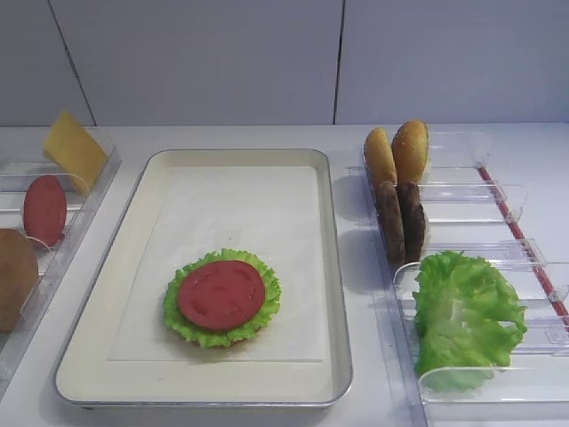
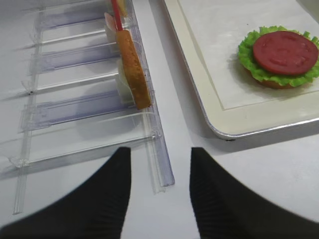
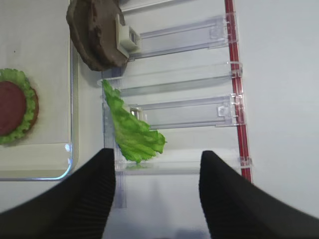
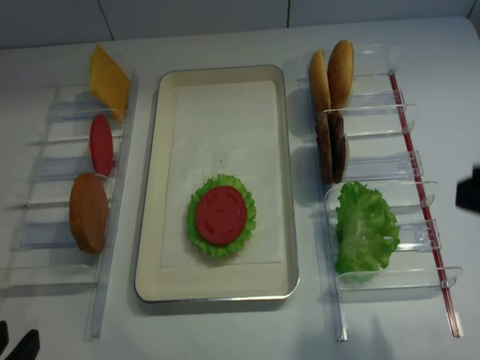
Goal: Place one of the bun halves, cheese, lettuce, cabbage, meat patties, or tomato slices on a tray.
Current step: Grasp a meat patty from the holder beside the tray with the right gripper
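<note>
The tray (image 1: 333, 267) holds a stack of bun, lettuce (image 1: 182, 325) and a tomato slice (image 1: 220, 295) on top. Two meat patties (image 1: 400, 221) and two bun halves (image 1: 396, 153) stand on edge in the right rack, with loose lettuce (image 1: 462, 311) in front of them. Cheese (image 1: 75, 149), another tomato slice (image 1: 44, 210) and a breaded patty (image 1: 13, 277) stand in the left rack. My right gripper (image 3: 158, 154) is open over the rack's near end, just short of the lettuce (image 3: 130, 130). My left gripper (image 2: 160, 150) hangs open and empty over the left rack's end. Cabbage is out of view.
Clear plastic racks (image 4: 375, 169) (image 4: 52, 187) flank the tray on both sides. A red strip (image 4: 420, 187) runs along the right rack's outer edge. White paper (image 1: 267, 222) lines the tray, bare behind the stack. A wall stands at the back.
</note>
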`<action>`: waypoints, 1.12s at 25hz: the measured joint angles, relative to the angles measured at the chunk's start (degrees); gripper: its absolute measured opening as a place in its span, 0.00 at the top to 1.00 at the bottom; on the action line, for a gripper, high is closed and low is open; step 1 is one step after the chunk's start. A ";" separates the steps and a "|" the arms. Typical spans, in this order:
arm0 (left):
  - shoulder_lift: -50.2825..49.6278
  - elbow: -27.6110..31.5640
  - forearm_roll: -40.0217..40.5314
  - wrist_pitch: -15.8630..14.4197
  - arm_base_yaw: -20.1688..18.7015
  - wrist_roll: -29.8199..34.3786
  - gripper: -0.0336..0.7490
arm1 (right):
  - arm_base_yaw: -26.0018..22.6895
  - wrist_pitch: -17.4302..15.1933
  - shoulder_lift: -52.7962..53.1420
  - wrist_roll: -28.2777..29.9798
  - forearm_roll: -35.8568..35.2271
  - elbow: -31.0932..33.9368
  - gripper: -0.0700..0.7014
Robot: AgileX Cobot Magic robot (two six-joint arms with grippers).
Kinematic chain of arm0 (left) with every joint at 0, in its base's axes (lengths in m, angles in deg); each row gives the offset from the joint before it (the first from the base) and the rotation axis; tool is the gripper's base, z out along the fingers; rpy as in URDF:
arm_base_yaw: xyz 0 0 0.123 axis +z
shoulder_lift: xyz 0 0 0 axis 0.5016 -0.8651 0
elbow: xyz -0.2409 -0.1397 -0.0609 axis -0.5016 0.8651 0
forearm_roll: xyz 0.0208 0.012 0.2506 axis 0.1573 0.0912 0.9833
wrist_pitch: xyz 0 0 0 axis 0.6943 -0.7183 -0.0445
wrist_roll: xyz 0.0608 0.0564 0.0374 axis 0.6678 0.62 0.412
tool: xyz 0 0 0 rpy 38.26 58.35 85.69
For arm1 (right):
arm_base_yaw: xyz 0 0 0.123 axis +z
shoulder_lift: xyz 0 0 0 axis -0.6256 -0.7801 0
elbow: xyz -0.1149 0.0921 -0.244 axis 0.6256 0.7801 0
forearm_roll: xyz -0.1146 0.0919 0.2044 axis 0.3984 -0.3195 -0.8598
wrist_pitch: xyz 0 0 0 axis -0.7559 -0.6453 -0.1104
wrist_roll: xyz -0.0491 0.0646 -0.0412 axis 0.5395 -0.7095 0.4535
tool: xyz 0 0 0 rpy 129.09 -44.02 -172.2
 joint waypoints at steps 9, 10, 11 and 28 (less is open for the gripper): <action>0.00 0.00 0.00 0.00 0.00 0.00 0.62 | 12.13 -0.80 -23.78 -3.98 2.64 -19.05 0.37; 0.00 0.00 0.00 0.00 0.00 0.00 0.62 | 14.99 -0.80 -26.41 -6.51 5.09 -20.57 0.37; 0.00 0.00 0.00 0.00 0.00 0.00 0.62 | 17.65 -0.80 -28.57 -8.87 7.42 -22.40 0.37; 0.00 0.00 0.00 0.04 0.00 -0.14 0.62 | 29.30 0.24 -54.64 -15.84 13.29 -37.48 0.37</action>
